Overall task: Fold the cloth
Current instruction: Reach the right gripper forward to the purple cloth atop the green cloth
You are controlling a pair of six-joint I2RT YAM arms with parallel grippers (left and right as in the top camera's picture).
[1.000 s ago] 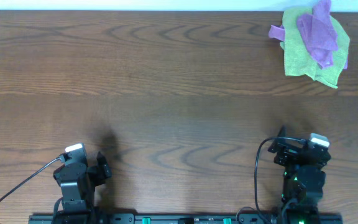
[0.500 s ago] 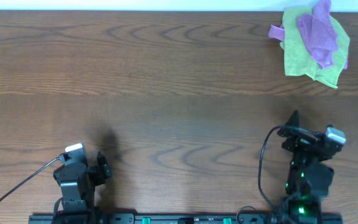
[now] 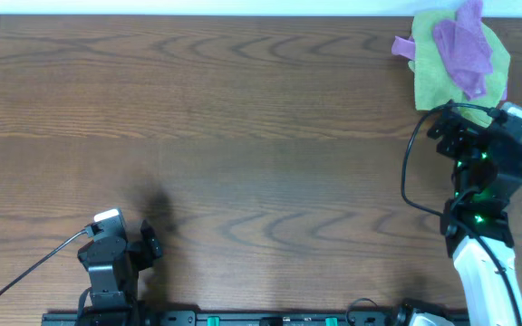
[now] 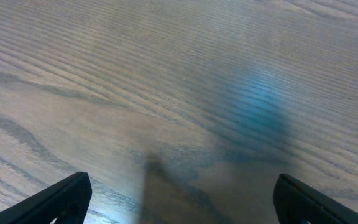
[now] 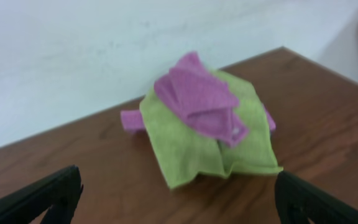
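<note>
Right gripper (image 3: 468,125) advanced — near crumpled (fuzzy) cloth (image 3: 465,45).

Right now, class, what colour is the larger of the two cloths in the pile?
Lime green: the larger cloth shows best in the right wrist view.

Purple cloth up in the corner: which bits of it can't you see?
- Right wrist view: the purple cloth is crumpled and blurred; its hem and full shape are unclear.
- Same view: purple bits poke out beside the green cloth, which hides whether they join.
- Overhead: the right arm covers the green cloth's near edge.
- Left wrist view: only table; no cloth.
</note>
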